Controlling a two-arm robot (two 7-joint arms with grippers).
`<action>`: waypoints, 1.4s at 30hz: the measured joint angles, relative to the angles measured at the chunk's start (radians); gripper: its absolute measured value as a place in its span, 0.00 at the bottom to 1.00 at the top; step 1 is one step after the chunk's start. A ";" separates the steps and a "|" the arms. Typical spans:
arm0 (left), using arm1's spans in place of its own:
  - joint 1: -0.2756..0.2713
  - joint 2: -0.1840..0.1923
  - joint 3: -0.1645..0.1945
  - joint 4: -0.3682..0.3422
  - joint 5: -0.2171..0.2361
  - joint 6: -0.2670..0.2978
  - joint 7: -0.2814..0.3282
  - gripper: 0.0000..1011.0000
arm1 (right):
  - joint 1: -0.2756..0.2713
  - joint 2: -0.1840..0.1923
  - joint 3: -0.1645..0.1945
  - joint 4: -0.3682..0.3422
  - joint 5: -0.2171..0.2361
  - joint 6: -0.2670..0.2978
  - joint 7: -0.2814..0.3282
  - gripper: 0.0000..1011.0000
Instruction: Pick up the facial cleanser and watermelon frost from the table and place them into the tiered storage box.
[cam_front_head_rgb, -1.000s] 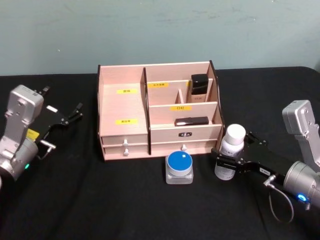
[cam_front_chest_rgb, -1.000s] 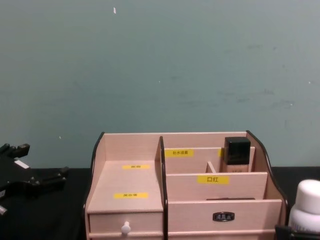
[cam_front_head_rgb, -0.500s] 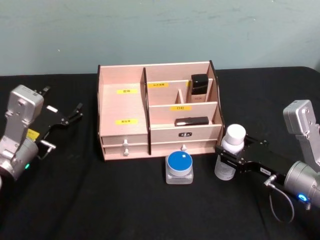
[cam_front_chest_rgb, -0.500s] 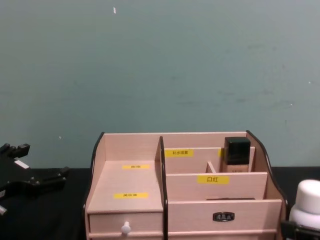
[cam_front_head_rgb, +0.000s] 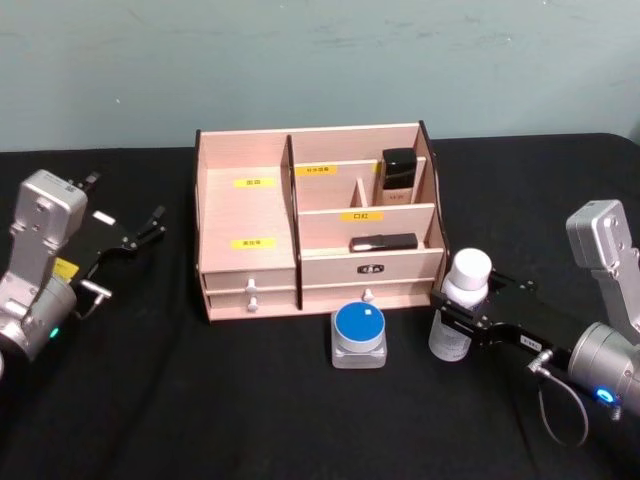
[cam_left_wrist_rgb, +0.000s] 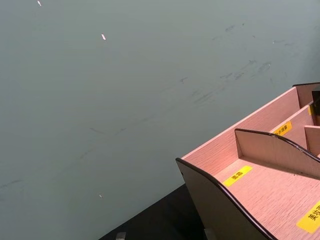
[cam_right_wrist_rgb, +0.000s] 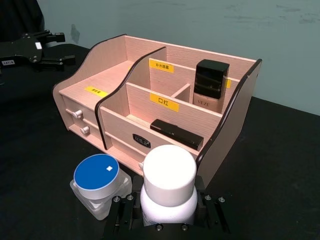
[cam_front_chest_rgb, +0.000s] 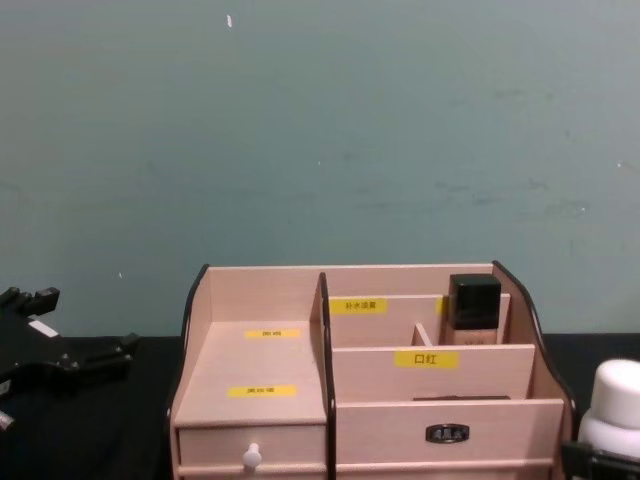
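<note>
The right tool (cam_front_head_rgb: 448, 318) apparently clamps the white-capped bottle (cam_front_head_rgb: 470, 268), just right of the tiered storage box (cam_front_head_rgb: 250, 215); left tool (cam_front_head_rgb: 150, 225) parked.

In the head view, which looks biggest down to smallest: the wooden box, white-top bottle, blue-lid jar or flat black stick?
1. tiered storage box
2. white-capped bottle in the right gripper and blue-lidded jar: too alike to rank, bottle taller, jar wider
3. flat black stick inside the box

right gripper (cam_front_head_rgb: 463, 305) | closed, snugger around white-capped bottle (cam_front_head_rgb: 471, 268) (bottle barely shifted)
</note>
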 joint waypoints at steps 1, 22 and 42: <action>0.000 0.000 0.000 0.000 0.000 0.000 0.000 1.00 | 0.000 0.000 0.000 0.000 0.000 0.000 0.000 0.59; 0.000 0.000 0.000 0.000 0.000 0.000 0.000 1.00 | 0.093 0.022 -0.031 -0.115 -0.024 0.029 0.057 0.59; 0.000 0.000 0.000 0.000 0.000 0.000 0.000 1.00 | 0.394 -0.130 -0.170 0.080 -0.094 0.026 0.096 0.59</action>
